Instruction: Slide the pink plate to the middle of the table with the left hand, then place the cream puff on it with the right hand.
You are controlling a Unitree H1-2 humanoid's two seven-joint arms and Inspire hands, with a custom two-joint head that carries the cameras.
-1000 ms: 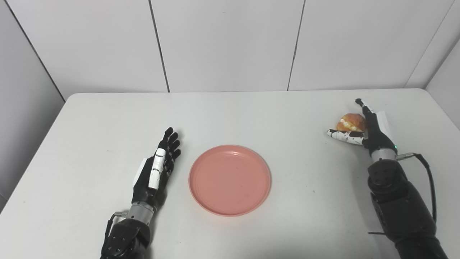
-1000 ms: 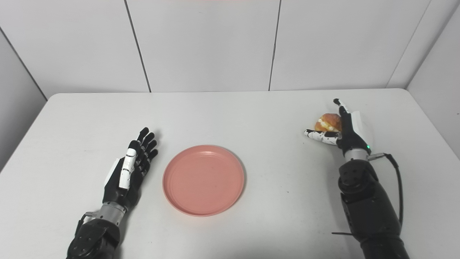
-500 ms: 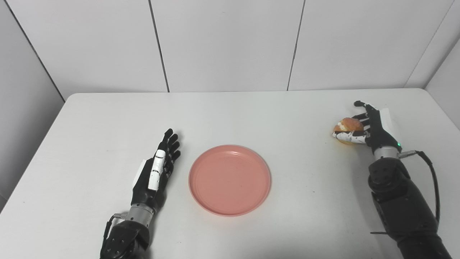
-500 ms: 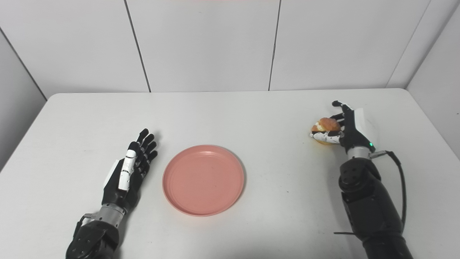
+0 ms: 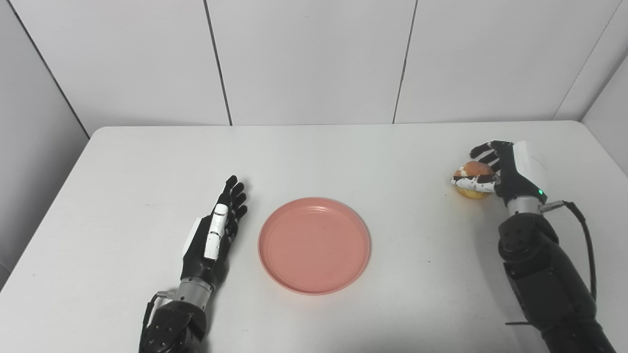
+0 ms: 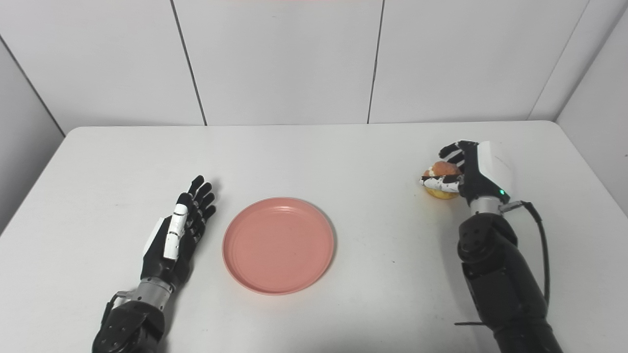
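The pink plate (image 5: pixel 314 245) lies flat near the middle of the white table (image 5: pixel 343 157), with nothing on it. My left hand (image 5: pixel 213 235) rests open on the table just left of the plate, fingers straight, a small gap away from the rim. At the far right, my right hand (image 5: pixel 500 169) is shut on the golden cream puff (image 5: pixel 472 171), thumb across its front and fingers curled over its top. The puff is partly hidden by the fingers and sits low over the table.
White wall panels stand behind the table's far edge (image 5: pixel 314 125). A black cable (image 5: pixel 581 230) loops off my right wrist. The table's right edge runs close past the right hand.
My right hand's fingers have curled down from spread beside the cream puff to closed over it. The left hand and the plate have not moved.
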